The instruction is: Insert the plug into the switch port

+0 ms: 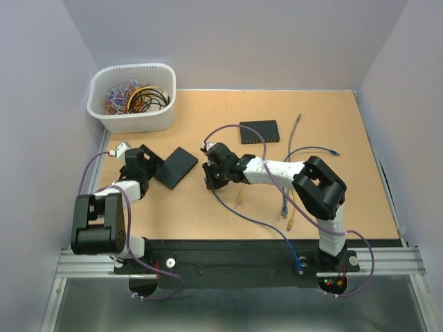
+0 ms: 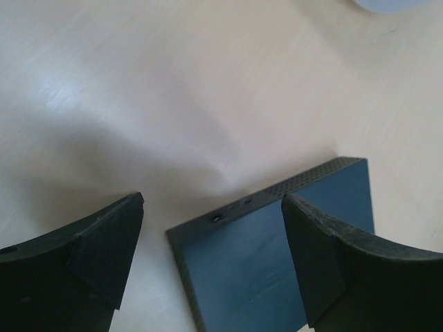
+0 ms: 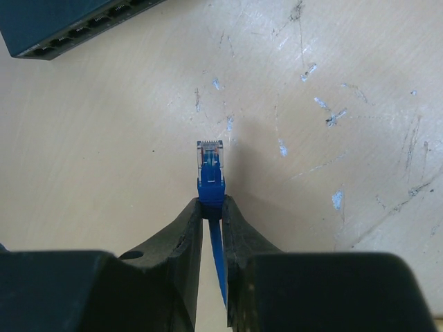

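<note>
**Plug gripped, not yet in a port**

Right hand [image 3: 212, 205] is narrow, pinched on the blue boot of the clear plastic plug [image 3: 210, 155]. The blue network cable [image 3: 217, 256] trails back between the fingers. The plug sticks straight out past the fingertips, long axis in line with the hand, contact end pointing away from it. It sits over the tan wooden table [image 3: 332, 138]; cannot tell whether it touches.

Ahead and to the left of the hand lies the dark flat rectangular network switch [image 3: 62, 21], port row facing the hand, well apart from the plug tip. The plug axis looks aimed to the right of the ports, so I judge it not lined up.

Done: plug in hand. Left: swing toward a port, close the gap, push in.

Left hand [image 2: 211, 207] is wide, holding nothing. Its right finger stands over, and its left beside, a dark flat box [image 2: 277, 256] on the table, vented edge facing away. Cannot tell if it is the same unit.
</note>
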